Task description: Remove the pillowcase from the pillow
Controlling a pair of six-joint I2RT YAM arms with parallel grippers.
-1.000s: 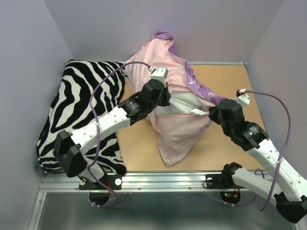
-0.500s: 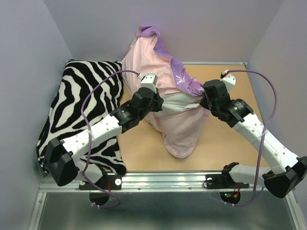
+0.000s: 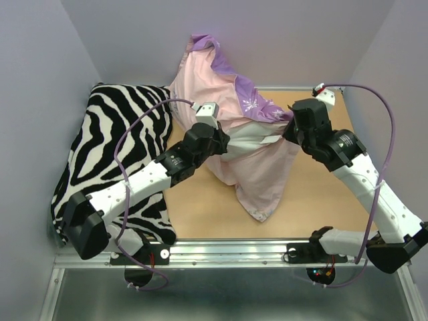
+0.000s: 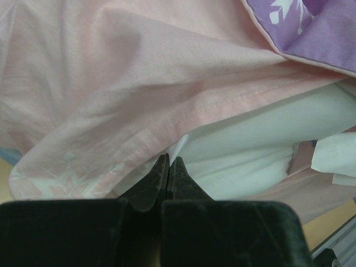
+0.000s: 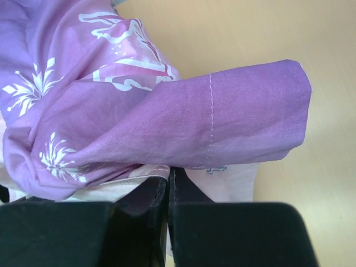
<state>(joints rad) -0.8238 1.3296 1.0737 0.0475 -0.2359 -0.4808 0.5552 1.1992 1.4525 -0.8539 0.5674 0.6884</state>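
Over the tan table (image 3: 321, 200), the left pincer (image 4: 168, 166) clamps the pillow and the right pincer (image 5: 168, 177) the pillowcase (image 3: 207, 80); the pillow (image 3: 249, 138) lies between them, sagging toward the near edge.

No legible text, brand or number showed in any view: the small white tag (image 4: 334, 158) by the pillow (image 4: 250, 150) read blank, and the pillowcase (image 5: 167, 122) carried only snowflake and curly scroll-like prints.

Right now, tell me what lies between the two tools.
In the top view, a band of the white pillow spans from the left tool to the right tool, framed by pale pink edges of the pillowcase.
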